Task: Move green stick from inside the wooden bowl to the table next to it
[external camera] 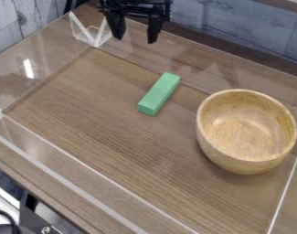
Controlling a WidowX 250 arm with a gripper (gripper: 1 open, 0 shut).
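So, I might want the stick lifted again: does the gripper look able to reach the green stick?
Probably yes; the gripper looks open, and nothing covers the green stick.

Single high view; looking steeply down; whole-bowl framing.

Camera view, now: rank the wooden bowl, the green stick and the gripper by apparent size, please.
1. Wooden bowl
2. Green stick and gripper: unsure, since the gripper is cut off by the top edge.

no readable text or labels anywhere.
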